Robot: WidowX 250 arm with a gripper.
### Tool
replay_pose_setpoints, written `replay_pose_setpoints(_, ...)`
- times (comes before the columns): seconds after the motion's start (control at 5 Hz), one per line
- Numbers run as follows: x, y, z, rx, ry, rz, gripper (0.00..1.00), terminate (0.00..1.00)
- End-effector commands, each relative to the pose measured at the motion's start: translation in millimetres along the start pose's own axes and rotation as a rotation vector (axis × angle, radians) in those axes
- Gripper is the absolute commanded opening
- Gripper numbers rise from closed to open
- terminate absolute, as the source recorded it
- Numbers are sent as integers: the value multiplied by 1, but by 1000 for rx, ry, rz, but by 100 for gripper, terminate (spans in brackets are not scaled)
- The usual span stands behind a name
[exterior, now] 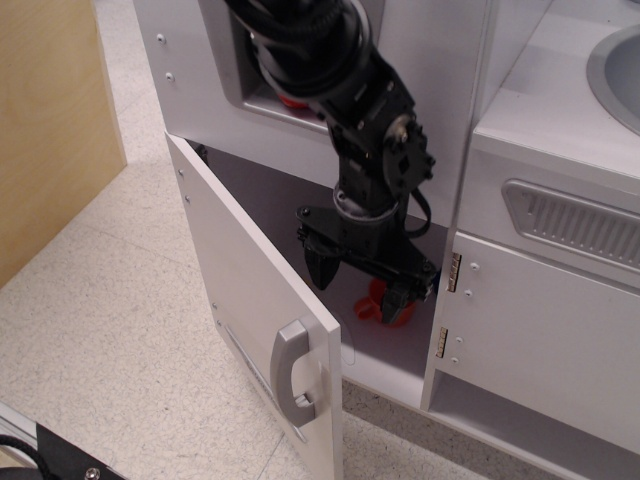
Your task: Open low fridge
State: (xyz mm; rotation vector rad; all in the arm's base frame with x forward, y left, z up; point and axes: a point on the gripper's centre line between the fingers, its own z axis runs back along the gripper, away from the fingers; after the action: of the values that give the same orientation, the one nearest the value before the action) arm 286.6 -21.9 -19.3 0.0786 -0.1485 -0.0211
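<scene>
The fridge (pixel 300 230) is being shown at lower centre, its one door (pixel 255 300) only partly swung open toward the camera, so the opening step is judged as being still under way. One arm (pixel 330 80) is being held inside the compartment, nothing gripped. The gripper (pixel 362 282) is being kept released, its two fingers (pixel 325 265) spread apart over one red cup (pixel 385 305), which is being partly hidden. The next move is judged as calling for the arm being moved left against the door's inner side, to push it wider open. One handle (pixel 291 370) is being left untouched on the door. Two hinges (pixel 447 305) are being counted on the neighbouring cabinet.
</scene>
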Motion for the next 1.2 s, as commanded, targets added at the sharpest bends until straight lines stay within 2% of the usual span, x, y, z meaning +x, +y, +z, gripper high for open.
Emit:
replay_pose_setpoints(0.0,-27,26,-7,34,17,-28,100,0)
replay_pose_setpoints(0.2,-49,40,-2,31,32,-64,100,0)
replay_pose_setpoints(0.6,-88,85,4,80,28,-129,100,0)
replay_pose_setpoints(0.8,-101,108,9,92,23,-147,100,0)
replay_pose_setpoints(1.0,-104,123,13,132,-2,-118,100,0)
